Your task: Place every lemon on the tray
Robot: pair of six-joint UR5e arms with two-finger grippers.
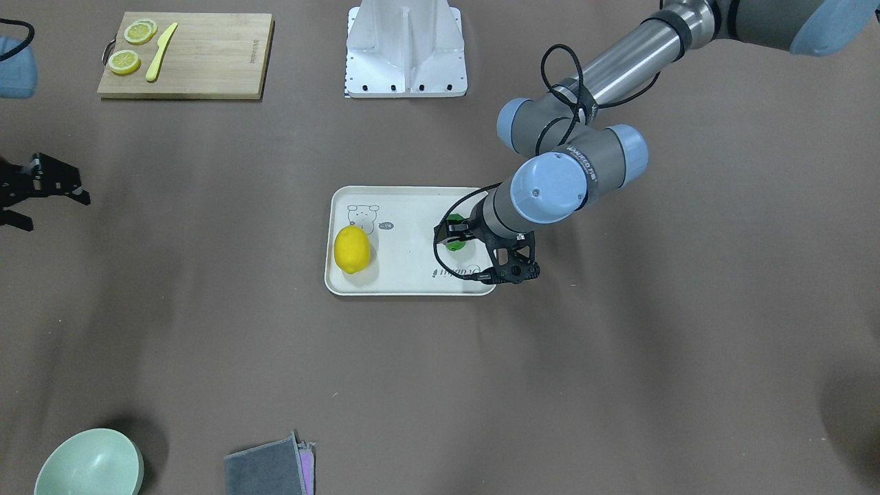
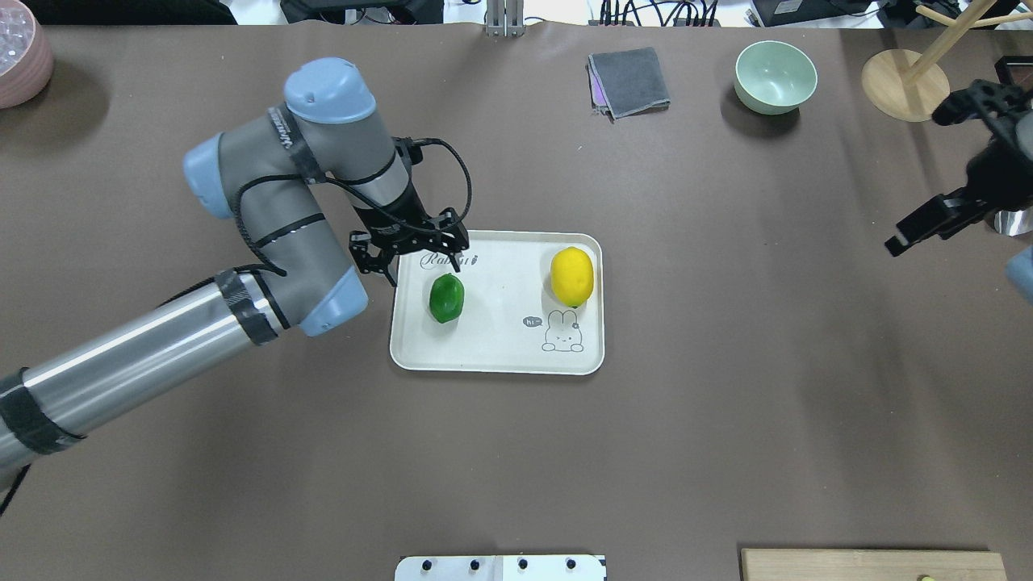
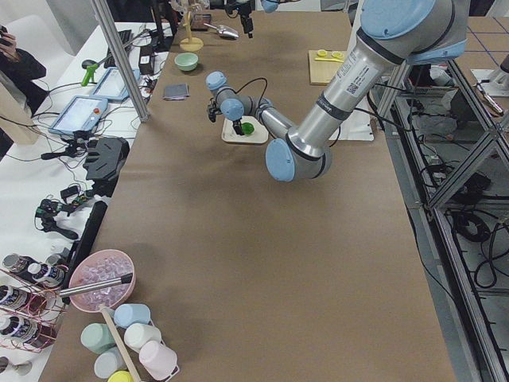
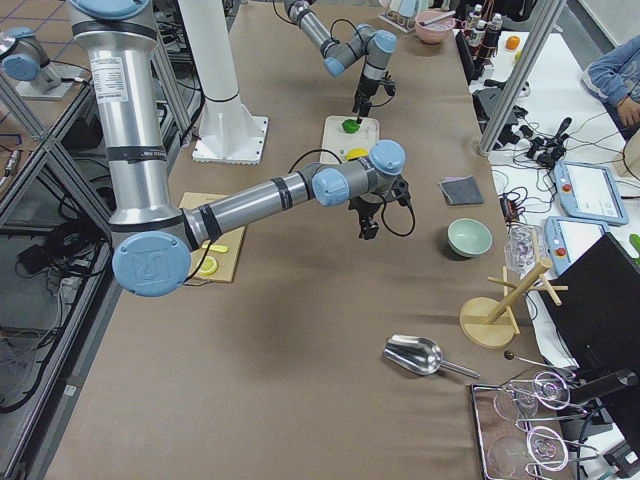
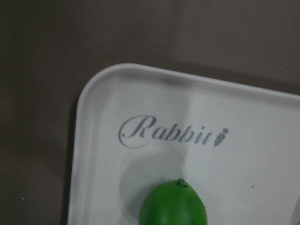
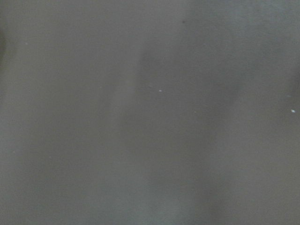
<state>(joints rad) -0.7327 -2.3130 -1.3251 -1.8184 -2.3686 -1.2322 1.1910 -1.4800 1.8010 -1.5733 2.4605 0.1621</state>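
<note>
The cream tray (image 2: pixel 500 355) lies mid-table. The yellow lemon (image 2: pixel 572 276) rests on it near the rabbit drawing and also shows in the front view (image 1: pixel 352 249). The green lemon (image 2: pixel 446 297) rests on the tray's other half, below the "Rabbit" script, and shows in the left wrist view (image 5: pixel 172 206). My left gripper (image 2: pixel 413 260) hovers open and empty above the tray's far corner, just beyond the green lemon and apart from it. My right gripper (image 1: pixel 53 206) is open and empty, far off at the table's side.
A wooden cutting board (image 1: pixel 206 62) with lemon slices and a yellow knife lies by the robot's base (image 1: pixel 405 48). A mint bowl (image 2: pixel 775 77), a folded grey cloth (image 2: pixel 629 81) and a wooden stand (image 2: pixel 904 85) sit along the far edge.
</note>
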